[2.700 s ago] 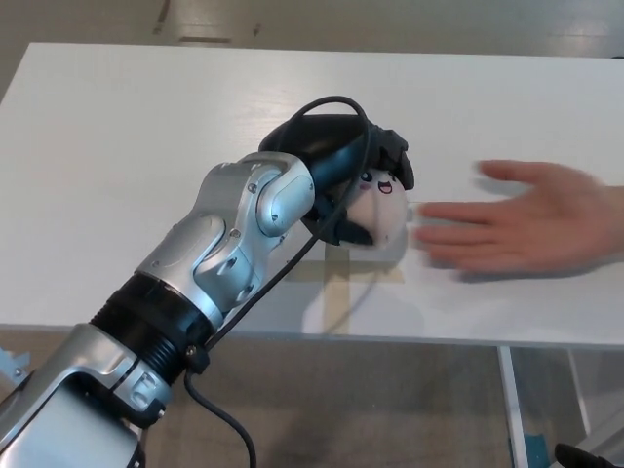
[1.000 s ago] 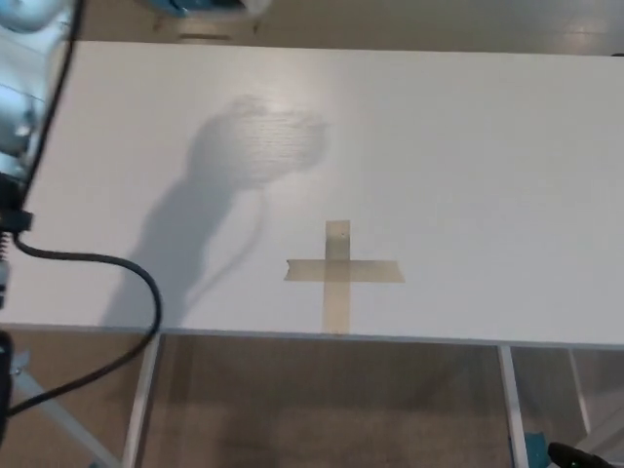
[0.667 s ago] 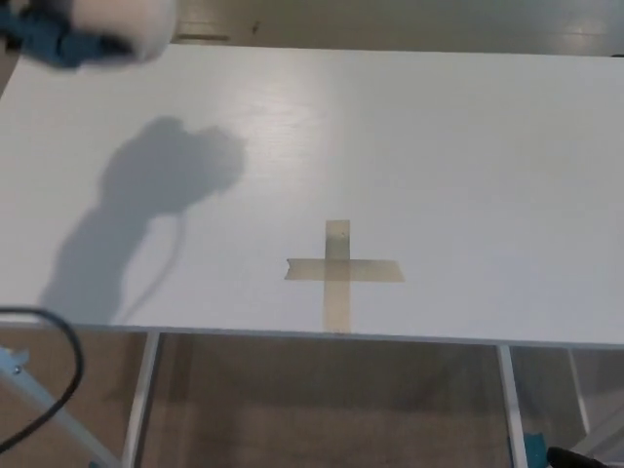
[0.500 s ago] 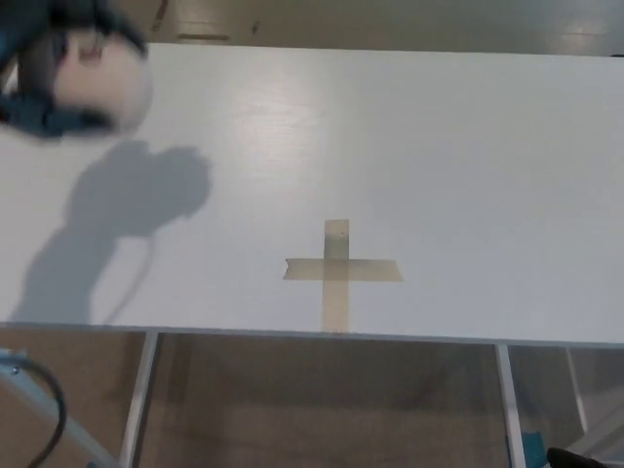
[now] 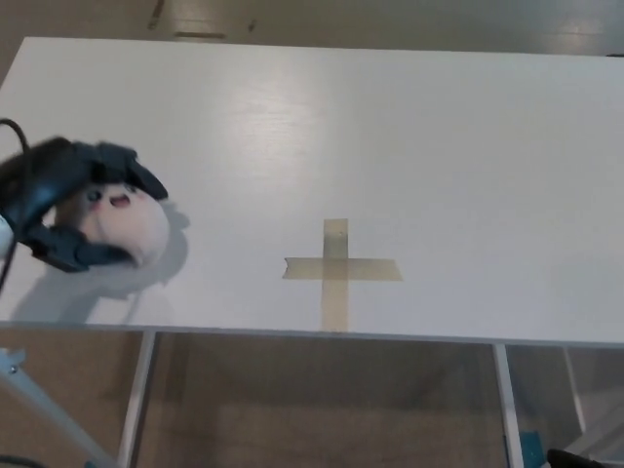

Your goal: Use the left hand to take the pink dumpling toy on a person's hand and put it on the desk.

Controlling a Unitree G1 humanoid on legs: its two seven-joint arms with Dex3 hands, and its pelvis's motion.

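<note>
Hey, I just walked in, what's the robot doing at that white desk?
The robot's left hand is wrapped around a pink dumpling toy with a little face, low at the near left of the white desk. Its fingers are closed on the toy, so it is not released yet. A tape cross sits bare toward the middle. The right hand and the person are out of view.

Setting: a robotics test room or lab, not a home.
Work surface: a plain white tabletop (image 5: 439, 146) on pale metal legs (image 5: 136, 400), bare of household clutter.
Marker: a cross of tan tape (image 5: 339, 270) stuck near the front edge, the sort of reference mark used in trials.
Floor: smooth, beige and uncarpeted (image 5: 322, 400).
Hardware: a black cable (image 5: 12, 130) loops in at the left edge.
</note>
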